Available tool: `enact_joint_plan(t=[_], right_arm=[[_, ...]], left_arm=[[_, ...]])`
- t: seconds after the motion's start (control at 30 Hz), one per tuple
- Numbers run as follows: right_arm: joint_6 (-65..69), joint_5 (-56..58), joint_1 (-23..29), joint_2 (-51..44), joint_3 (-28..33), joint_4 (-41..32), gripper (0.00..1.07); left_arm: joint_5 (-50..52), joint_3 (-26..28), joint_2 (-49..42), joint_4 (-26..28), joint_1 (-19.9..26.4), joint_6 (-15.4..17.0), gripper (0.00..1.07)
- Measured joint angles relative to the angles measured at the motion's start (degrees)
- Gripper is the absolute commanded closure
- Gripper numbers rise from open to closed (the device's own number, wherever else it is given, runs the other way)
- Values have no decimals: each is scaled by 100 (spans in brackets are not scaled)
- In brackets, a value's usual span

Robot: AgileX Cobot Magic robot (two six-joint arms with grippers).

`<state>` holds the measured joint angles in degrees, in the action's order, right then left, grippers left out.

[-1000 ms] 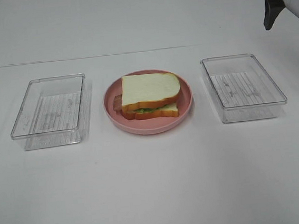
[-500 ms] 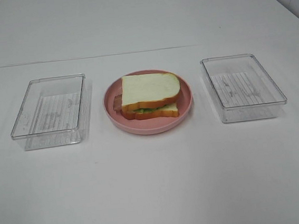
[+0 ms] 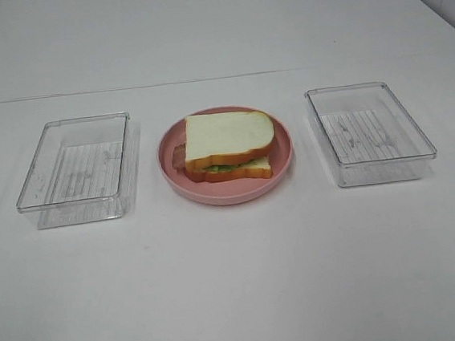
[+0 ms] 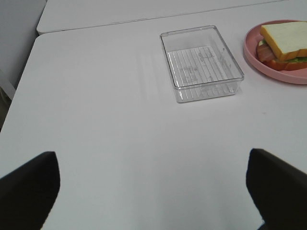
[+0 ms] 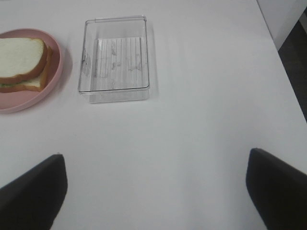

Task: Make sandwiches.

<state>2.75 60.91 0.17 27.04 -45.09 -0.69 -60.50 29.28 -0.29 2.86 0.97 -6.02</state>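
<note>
Currently on my screens: one sandwich (image 3: 227,148), assembled, sitting on a round pink plate (image 3: 284,161) at the centre of the white surface (image 3: 238,282). Top bread slice (image 3: 228,133), white with an orange-brown crust, lies slightly askew over the bottom slice (image 3: 247,169); green lettuce (image 3: 221,168) shows between them along the 6 o'clock edge, and a reddish-brown bacon end (image 3: 179,156) pokes out at 9 o'clock. Cheese I cannot make out. One clear plastic tray (image 3: 74,169) stands at 9 o'clock from the plate, near it but apart; a second clear tray (image 3: 369,131) stands at 3 o'clock, likewise apart. Both trays show only their ribbed floors. Neither arm appears in the high view. Left end effector (image 4: 153,189): fingers (image 4: 29,189) spread wide at the frame edges, nothing between them, hovering over bare surface with the left tray and the plate rim ahead of it. Right end effector (image 5: 156,189): fingers (image 5: 276,189) equally wide apart, nothing held, over bare surface with the right tray and the sandwich ahead.
</note>
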Motion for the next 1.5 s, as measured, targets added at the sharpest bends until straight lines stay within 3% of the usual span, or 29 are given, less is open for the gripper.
enact_joint_plan(t=[0.5,0.87,1.1,1.5], right_arm=[[6,900,0,-2659,985,69,14],[6,842,0,-2727,1346,69,14],[6,74,0,-2727,1633,138,14],[6,-11,0,-2727,1633,149,14]], left_arm=[[0,0,0,0,0,0,9],[0,0,0,0,0,0,9],[0,0,0,6,0,0,9],[0,0,0,11,0,0,9]])
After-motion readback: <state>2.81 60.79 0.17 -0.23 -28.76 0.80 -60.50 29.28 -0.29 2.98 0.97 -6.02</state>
